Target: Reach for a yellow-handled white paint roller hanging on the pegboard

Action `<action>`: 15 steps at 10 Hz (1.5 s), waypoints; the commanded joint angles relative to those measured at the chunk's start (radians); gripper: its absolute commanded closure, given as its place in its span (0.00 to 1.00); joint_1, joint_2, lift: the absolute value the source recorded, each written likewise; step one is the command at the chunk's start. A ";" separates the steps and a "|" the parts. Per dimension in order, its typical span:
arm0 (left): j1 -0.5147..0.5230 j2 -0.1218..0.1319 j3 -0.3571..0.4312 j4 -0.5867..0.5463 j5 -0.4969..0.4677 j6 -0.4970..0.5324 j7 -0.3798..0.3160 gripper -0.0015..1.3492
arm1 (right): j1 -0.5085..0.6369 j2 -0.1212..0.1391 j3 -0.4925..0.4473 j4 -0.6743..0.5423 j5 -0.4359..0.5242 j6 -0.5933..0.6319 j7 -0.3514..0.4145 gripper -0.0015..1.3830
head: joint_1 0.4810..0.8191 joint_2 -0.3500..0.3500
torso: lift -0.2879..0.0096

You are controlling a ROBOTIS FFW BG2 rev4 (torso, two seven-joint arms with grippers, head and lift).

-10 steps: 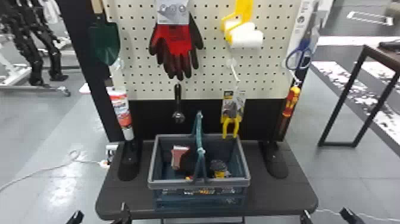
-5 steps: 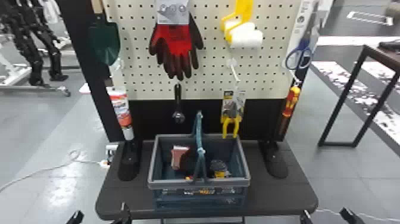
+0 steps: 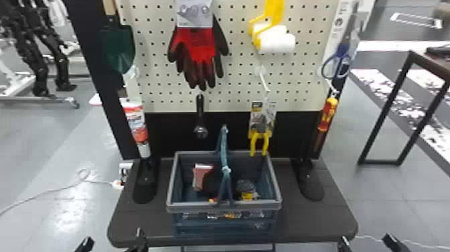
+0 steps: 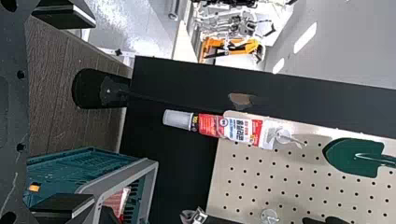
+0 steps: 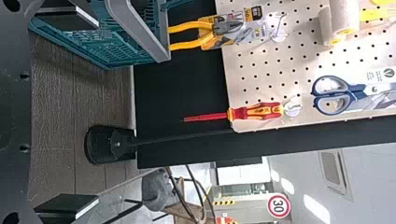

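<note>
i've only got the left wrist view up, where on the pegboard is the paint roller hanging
Observer: In the head view, the paint roller hangs high on the pegboard, to the right of the red and black gloves, its yellow handle above the white sleeve.

Operator: ok and is the right gripper free to take it, or has it got something already

Observer: It looks free: in the right wrist view, the right gripper is open, its two fingers wide apart and nothing held between them.
</note>
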 commanded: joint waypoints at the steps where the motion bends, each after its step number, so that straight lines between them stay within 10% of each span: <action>1: 0.000 0.000 0.000 0.000 0.000 0.000 0.000 0.00 | 0.000 0.006 0.000 0.000 0.000 0.000 0.000 0.00 | 0.20 0.50 | 0.63; 15: 0.000 0.000 0.000 0.000 0.000 0.000 0.000 0.00 | 0.000 0.006 0.000 0.000 0.000 0.000 0.000 0.00 | 0.20 0.50 | 0.63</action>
